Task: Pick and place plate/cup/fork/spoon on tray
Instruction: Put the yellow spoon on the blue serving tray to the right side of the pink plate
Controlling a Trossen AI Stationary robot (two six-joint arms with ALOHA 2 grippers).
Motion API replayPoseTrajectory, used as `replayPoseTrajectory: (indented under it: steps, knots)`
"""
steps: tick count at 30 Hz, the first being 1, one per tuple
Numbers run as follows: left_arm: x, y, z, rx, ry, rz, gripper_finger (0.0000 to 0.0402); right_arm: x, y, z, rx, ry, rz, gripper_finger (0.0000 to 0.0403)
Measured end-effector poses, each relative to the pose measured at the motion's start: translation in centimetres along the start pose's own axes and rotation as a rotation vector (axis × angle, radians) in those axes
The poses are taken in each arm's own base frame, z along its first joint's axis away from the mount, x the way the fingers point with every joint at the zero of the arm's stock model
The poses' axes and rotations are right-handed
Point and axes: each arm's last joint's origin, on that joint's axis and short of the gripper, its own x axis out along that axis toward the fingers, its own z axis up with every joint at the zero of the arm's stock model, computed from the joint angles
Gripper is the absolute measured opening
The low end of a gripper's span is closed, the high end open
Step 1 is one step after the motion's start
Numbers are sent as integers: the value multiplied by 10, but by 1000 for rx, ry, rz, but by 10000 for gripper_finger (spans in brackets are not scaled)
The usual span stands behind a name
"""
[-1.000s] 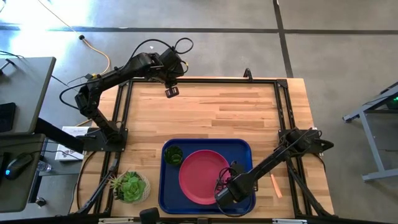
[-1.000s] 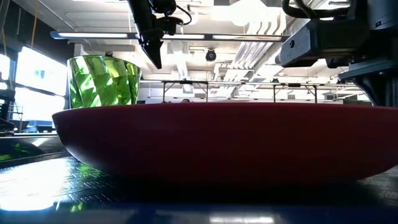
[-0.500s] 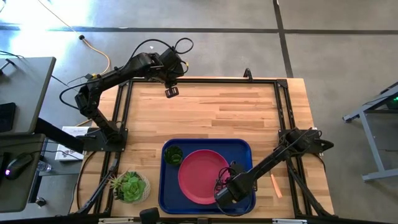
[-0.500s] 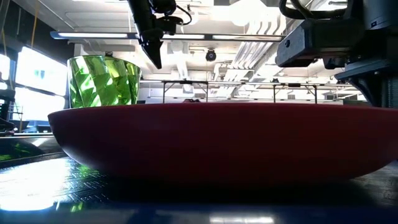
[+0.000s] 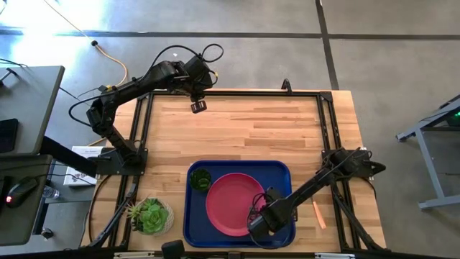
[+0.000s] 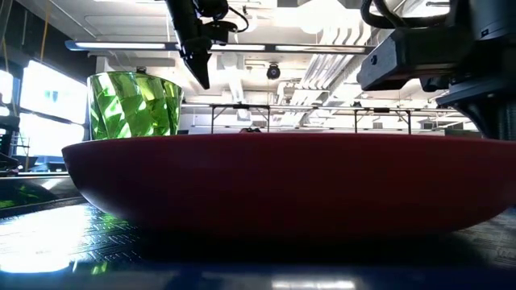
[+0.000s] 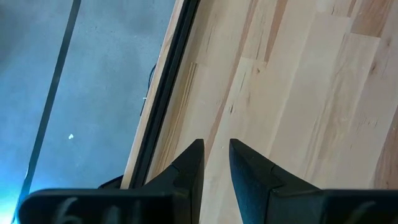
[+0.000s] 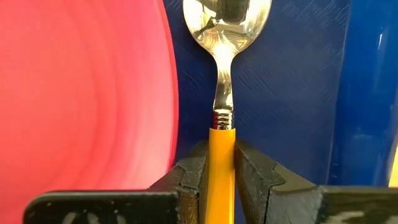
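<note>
Dark-blue tray (image 5: 195, 229) under everything, pink plate (image 5: 231, 203) lying in it just beside the right gripper (image 8: 221, 163). Green cup (image 5: 200, 179) in the tray, beyond the plate. Spoon (image 8: 222, 81) clamped by its orange handle, bowl sticking out ahead of the fingertips. Left gripper (image 7: 215, 157) up over bare table (image 5: 251, 129), fingers nearly closed, empty.
</note>
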Motion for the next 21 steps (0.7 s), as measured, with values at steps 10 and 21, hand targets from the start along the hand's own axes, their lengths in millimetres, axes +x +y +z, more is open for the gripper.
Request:
replayPoseTrajectory:
  steps: [10, 21]
  knots:
    - [0, 0, 0, 0, 0, 0, 65, 0, 1, -1, 0, 5, 11, 65]
    - [0, 0, 0, 0, 0, 0, 65, 0, 1, -1, 0, 15, 8, 81]
